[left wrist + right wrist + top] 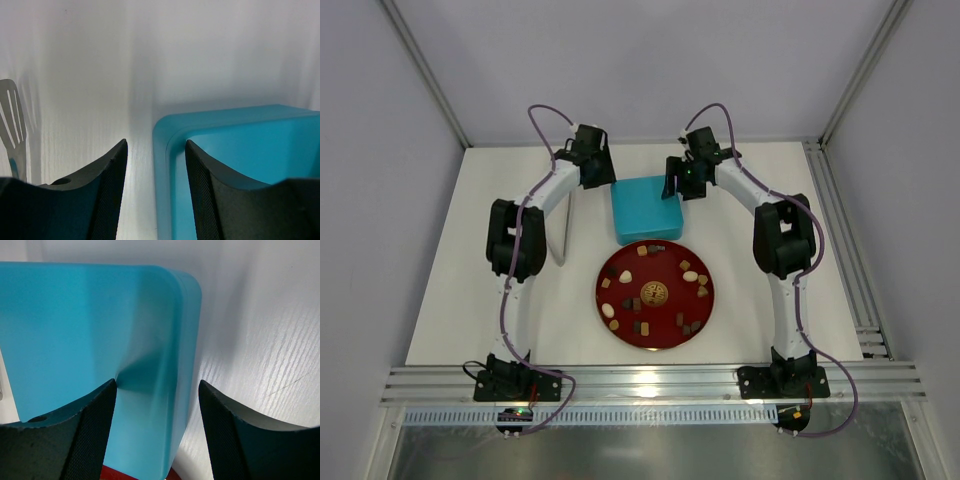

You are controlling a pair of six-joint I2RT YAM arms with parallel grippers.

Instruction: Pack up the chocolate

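Several small chocolate pieces (689, 275), dark brown, tan and cream, lie in a ring on a red plate (620, 264). A teal box (646, 208) with its lid on stands just behind the plate. My left gripper (603, 180) is open and straddles the box's left edge (165, 150), one finger over the table and one over the lid. My right gripper (676, 185) is open and straddles the box's right edge (185, 340). Both grippers hold nothing.
A gold-foil ball (654, 292) sits at the plate's centre. A metal spatula (563, 228) lies on the table left of the box and shows in the left wrist view (12, 125). A sliver of the red plate (112, 474) shows below the box.
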